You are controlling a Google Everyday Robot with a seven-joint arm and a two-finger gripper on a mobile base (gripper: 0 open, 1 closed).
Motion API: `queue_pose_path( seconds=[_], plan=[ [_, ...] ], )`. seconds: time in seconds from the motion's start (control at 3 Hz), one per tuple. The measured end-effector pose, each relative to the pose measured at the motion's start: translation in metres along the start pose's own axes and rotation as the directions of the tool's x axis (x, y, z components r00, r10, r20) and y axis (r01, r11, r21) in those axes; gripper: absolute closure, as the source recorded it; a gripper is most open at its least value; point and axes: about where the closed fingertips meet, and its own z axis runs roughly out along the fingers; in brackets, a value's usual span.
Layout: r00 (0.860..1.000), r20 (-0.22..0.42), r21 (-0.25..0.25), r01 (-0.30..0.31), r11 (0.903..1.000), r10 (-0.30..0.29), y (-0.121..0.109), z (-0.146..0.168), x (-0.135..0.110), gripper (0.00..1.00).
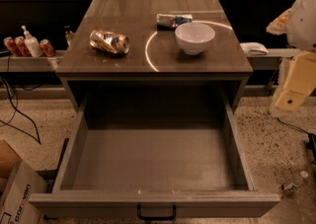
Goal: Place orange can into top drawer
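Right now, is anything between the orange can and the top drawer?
Nothing visible. The orange can lies on the tabletop, the top drawer open below it; the white bowl sits aside, the hand at the right edge.

The orange can [109,41] lies sideways atop the cabinet [123,16] (top drawer [153,161] open below), pincer [292,92] far right.

You see the gripper [295,84] only partly, cut off at the right edge. Well left of it and lower, the top drawer [212,203] has its handle [156,214] just above the bottom edge.
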Motion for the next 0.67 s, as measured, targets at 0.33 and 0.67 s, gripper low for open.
queue_pose_path(
  seconds=[0.33,0.67],
  plan=[
    [1.000,0.001,0.000,0.000,1.0000,0.000,0.000,0.000,0.000,0.00],
    [0.998,0.055,0.025,0.034,0.9991,-0.035,-0.014,0.002,-0.021,0.00]
  ],
)
